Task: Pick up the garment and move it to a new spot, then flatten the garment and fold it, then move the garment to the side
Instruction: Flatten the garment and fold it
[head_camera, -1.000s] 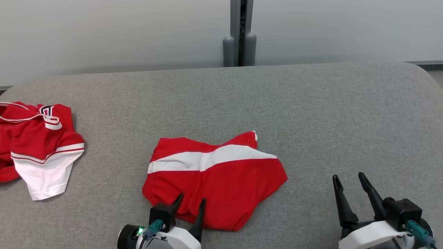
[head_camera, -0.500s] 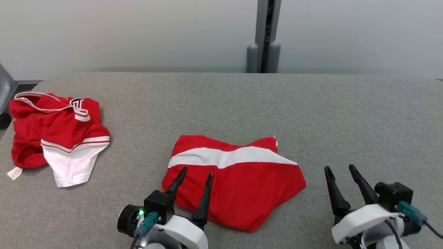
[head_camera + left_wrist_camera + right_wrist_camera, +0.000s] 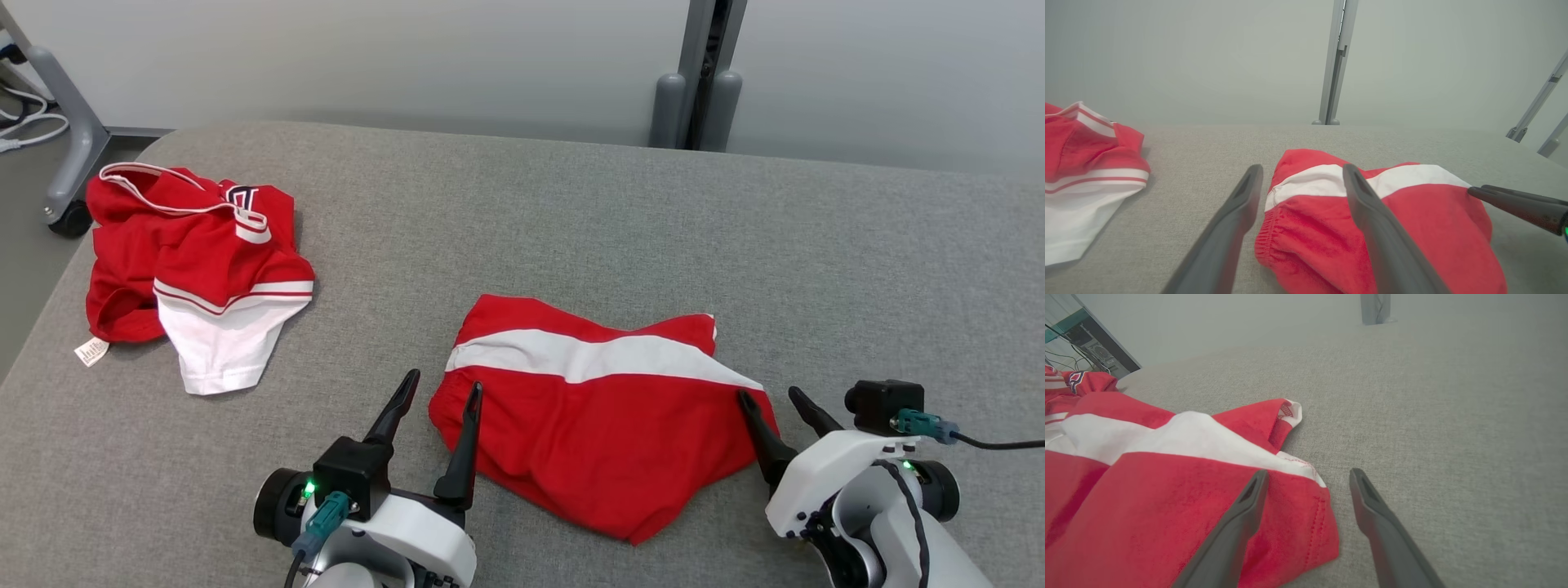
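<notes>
The garment (image 3: 604,425) is red with a white band and lies folded on the grey padded table (image 3: 571,212). My left gripper (image 3: 444,381) stands open at its left edge; in the left wrist view the left gripper (image 3: 1303,167) straddles that edge of the garment (image 3: 1433,216), one finger over the cloth and one over bare table. At the right corner my right gripper (image 3: 768,394) is open. The right wrist view shows the right gripper (image 3: 1309,471) with its left finger above the garment (image 3: 1147,506). Nothing is held.
A second red and white garment (image 3: 196,278) lies crumpled near the table's left edge, also seen as the second garment (image 3: 1081,155). A wheeled frame leg (image 3: 69,163) stands off the table at far left. A grey post (image 3: 698,82) rises behind the table.
The head camera has swung, shifting the whole picture rightward. The left gripper has opened wider and come off the garment's front to its left edge. The right gripper has closed in on the right corner.
</notes>
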Robot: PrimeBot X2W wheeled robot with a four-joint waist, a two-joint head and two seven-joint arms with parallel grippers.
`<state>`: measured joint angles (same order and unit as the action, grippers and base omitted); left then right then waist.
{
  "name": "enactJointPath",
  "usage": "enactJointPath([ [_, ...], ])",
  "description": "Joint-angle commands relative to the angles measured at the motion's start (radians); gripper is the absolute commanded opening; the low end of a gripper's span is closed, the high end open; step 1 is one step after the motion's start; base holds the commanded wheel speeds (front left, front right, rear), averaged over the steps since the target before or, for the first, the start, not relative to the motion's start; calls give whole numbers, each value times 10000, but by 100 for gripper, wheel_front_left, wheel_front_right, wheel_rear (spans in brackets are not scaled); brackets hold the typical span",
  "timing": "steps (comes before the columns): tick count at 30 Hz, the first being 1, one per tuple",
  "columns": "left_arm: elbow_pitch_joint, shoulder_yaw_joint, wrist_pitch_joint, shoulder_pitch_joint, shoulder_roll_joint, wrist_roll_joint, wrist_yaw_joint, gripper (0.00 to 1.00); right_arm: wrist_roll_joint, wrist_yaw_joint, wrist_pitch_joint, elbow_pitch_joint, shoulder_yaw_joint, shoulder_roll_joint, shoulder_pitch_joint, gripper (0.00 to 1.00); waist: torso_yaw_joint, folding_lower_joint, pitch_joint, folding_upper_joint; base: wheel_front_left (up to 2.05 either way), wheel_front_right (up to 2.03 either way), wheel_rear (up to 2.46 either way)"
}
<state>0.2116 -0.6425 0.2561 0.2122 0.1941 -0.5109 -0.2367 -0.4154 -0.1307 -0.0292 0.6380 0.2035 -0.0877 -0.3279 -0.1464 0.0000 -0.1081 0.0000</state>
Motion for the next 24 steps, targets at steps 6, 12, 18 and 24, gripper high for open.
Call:
enactJointPath([
  [6,-75,108,34,-9,98,-17,-100,100,-957,-1,287,734,654,-214,-445,63,-21,0,-152,0,0,0,0],
  [12,-98,173,49,44,152,4,-178,100,-1514,-1,-351,1029,1154,-458,-741,0,185,0,-249,0,0,0,0],
  [18,-109,238,65,65,186,-24,-221,100,-1431,-1,-1413,1245,1307,-672,-1083,0,408,0,-258,0,0,0,0],
  [24,-169,334,79,-8,224,-51,-283,100,-386,0,-2306,1286,770,-986,-1263,0,651,0,-205,0,0,0,0],
])
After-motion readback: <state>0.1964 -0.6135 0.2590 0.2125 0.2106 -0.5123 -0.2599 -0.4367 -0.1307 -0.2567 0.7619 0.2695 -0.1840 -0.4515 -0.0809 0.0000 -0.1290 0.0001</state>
